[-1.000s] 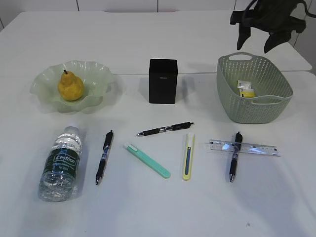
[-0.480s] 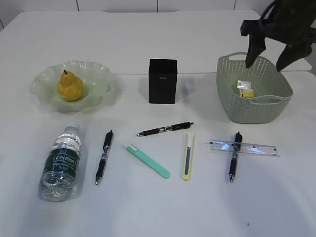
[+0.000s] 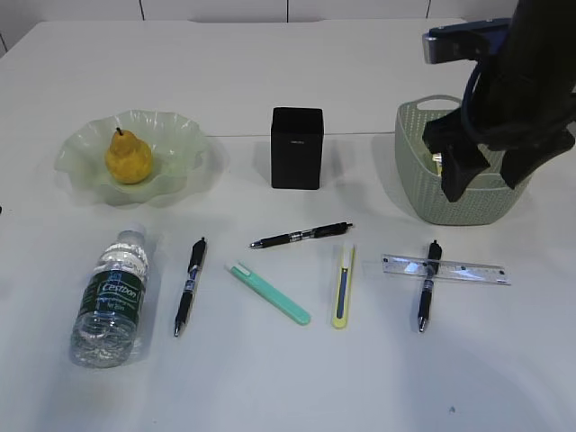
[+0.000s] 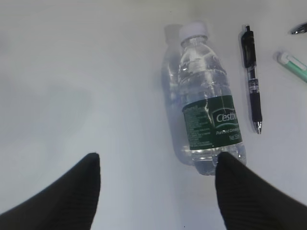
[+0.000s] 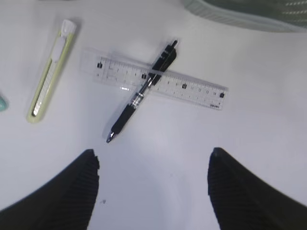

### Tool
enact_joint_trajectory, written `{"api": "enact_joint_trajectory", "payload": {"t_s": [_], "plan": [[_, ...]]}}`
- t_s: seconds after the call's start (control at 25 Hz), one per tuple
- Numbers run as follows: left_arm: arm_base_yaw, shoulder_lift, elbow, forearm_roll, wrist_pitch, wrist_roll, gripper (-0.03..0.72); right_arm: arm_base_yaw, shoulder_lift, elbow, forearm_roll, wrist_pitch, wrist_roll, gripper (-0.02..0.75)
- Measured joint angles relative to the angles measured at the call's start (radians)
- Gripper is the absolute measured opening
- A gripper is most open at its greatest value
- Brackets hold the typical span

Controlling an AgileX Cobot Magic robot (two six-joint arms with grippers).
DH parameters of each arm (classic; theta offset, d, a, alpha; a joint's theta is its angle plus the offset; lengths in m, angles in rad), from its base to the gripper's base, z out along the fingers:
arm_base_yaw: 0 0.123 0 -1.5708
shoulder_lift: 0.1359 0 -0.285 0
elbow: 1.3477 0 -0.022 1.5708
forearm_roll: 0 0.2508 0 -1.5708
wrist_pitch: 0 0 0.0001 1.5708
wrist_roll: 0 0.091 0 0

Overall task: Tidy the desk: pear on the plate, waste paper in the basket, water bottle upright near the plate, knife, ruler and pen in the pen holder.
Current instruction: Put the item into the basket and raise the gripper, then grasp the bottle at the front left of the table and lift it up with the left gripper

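Down from the far right, the right gripper [image 3: 486,175] now hangs released before the basket [image 3: 416,171], above the crossed pen [image 5: 140,93] and ruler [image 5: 158,80]; left gripper [image 4: 156,165] released over the lying bottle [image 4: 207,108].

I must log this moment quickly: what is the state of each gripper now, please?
Left gripper: open, holding nothing, above the table by the bottle.
Right gripper: open, holding nothing, above the pen crossing the ruler.

"Cestbon" in white on the green label of the water bottle [image 4: 208,100], small print beside it unreadable
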Motion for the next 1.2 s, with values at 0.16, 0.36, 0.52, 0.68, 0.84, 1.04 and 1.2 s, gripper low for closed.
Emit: {"api": "enact_joint_trajectory", "payload": {"t_s": [0.16,0.36,0.52,0.68,0.84,1.04,1.2], "plan": [[0.000,0.012,0.000,-0.006,-0.002,-0.007,0.528,0.001,-0.036,0.073,0.007,-0.006,-0.044,0.526],[-0.021,0.054,-0.007,-0.008,-0.017,-0.018,0.526,0.001,-0.083,0.150,0.011,-0.006,-0.063,0.526],[-0.120,0.106,-0.044,0.038,-0.051,-0.116,0.503,0.001,-0.107,0.185,0.011,-0.011,-0.080,0.526],[-0.228,0.212,-0.093,0.129,-0.071,-0.254,0.501,0.001,-0.126,0.191,0.011,-0.011,-0.088,0.526],[-0.284,0.328,-0.156,0.166,-0.078,-0.361,0.502,0.001,-0.148,0.200,-0.002,-0.013,-0.095,0.526],[-0.290,0.434,-0.214,0.179,-0.099,-0.473,0.531,0.001,-0.157,0.226,-0.008,-0.013,-0.107,0.526],[-0.288,0.487,-0.220,0.202,-0.101,-0.489,0.599,0.001,-0.157,0.229,-0.008,-0.013,-0.107,0.526]]}}
